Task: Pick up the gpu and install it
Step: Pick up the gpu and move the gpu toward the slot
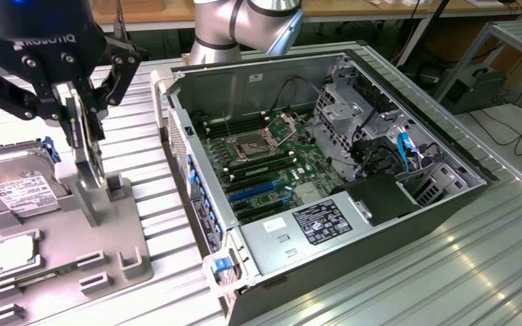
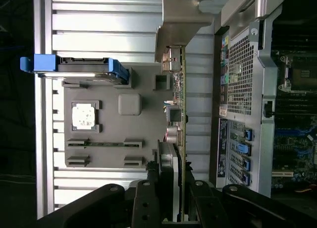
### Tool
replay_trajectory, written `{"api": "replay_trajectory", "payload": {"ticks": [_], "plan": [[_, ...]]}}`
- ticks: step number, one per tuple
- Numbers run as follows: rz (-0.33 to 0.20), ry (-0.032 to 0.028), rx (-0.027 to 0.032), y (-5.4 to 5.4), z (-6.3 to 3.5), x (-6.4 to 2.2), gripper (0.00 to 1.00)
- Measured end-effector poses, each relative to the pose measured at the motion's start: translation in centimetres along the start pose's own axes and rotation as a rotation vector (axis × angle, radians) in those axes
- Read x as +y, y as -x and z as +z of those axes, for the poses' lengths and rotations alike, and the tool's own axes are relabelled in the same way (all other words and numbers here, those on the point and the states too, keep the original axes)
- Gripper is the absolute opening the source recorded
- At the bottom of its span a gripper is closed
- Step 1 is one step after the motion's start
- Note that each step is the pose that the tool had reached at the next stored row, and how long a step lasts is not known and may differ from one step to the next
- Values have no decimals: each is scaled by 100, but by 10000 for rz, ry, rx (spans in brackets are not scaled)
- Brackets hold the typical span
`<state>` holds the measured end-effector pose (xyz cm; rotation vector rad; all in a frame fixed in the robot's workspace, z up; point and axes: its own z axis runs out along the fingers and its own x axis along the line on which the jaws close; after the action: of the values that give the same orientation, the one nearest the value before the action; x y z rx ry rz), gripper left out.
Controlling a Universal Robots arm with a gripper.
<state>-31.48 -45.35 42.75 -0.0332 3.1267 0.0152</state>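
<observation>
Black ROBOTIQ fingers on upright gpu

Exterior view looks down on computer case and parts tray; wrist view, behind the hand, shares both.

- The black two-fingered claw hangs in the upper left of the exterior view, fingers pointing down.
- Its jaws are drawn in narrow, pinching the thin dark gpu card edge-on between them.
- The silver-grey tubular arm segment stands at top centre.
</observation>
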Motion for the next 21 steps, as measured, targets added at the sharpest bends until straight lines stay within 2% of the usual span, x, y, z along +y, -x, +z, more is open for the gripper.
{"api": "replay_trajectory", "payload": {"ticks": [5,21], "plan": [[0,1,-1,2,-163,1,28],[0,8,-1,56,-165,-1,28]]}}
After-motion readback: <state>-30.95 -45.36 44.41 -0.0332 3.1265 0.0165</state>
